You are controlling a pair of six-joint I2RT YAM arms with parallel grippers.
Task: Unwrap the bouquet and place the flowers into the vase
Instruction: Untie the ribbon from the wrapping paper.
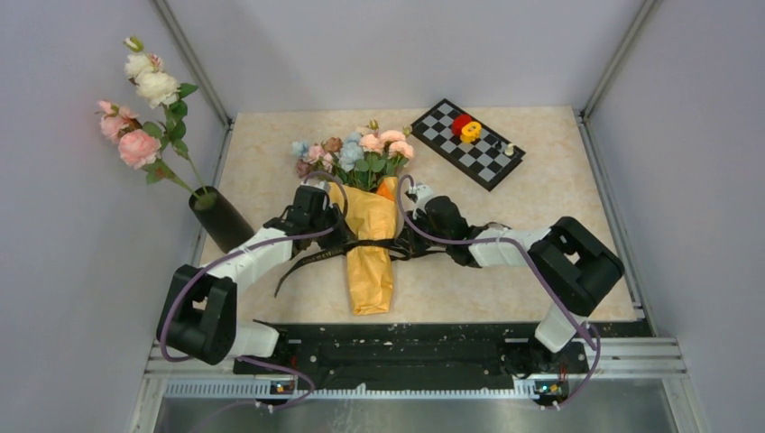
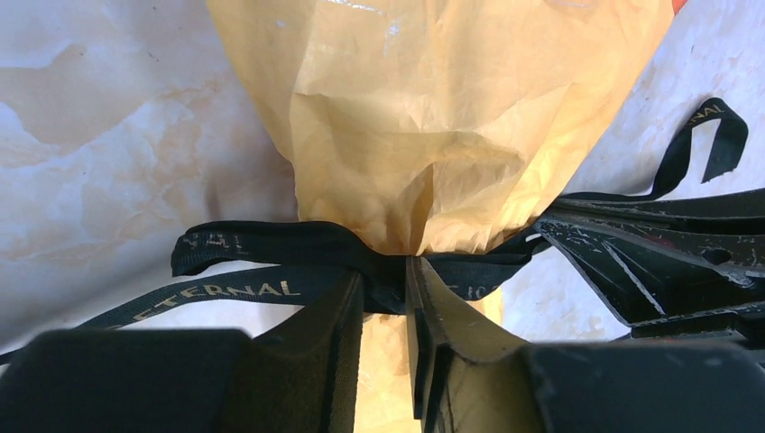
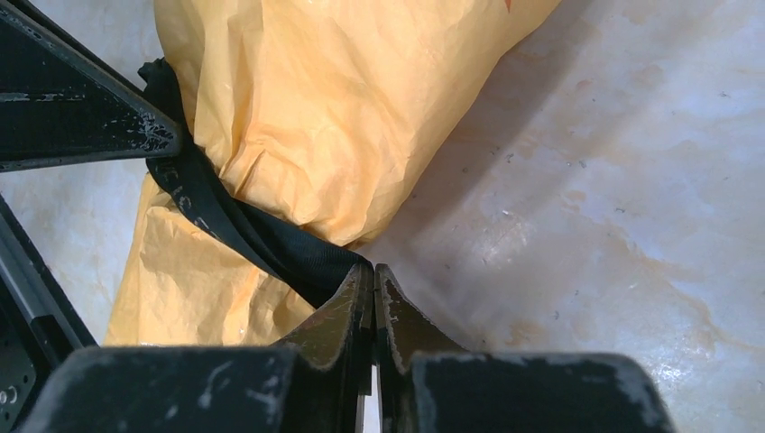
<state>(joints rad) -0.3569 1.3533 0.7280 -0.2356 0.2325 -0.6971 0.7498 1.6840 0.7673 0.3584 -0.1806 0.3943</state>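
Note:
The bouquet (image 1: pixel 370 244) lies on the table, its orange-yellow paper (image 2: pixel 433 117) cinched by a black ribbon (image 2: pixel 235 248). Its small pastel flowers (image 1: pixel 356 153) point to the far side. My left gripper (image 2: pixel 386 275) comes in from the left (image 1: pixel 347 242) and is closing on the ribbon's knot, with black band filling the narrow gap between its tips. From the right side of the wrap (image 1: pixel 400 244), my right gripper (image 3: pixel 373 269) has its jaws pressed together on the ribbon (image 3: pixel 271 239). The black vase (image 1: pixel 221 221) stands at the left edge.
Long-stemmed pink and white roses (image 1: pixel 144 108) stand in the vase. A small chessboard (image 1: pixel 467 142) with red and yellow pieces lies at the back right. A loose ribbon tail (image 2: pixel 713 126) trails on the marbled tabletop (image 3: pixel 586 180).

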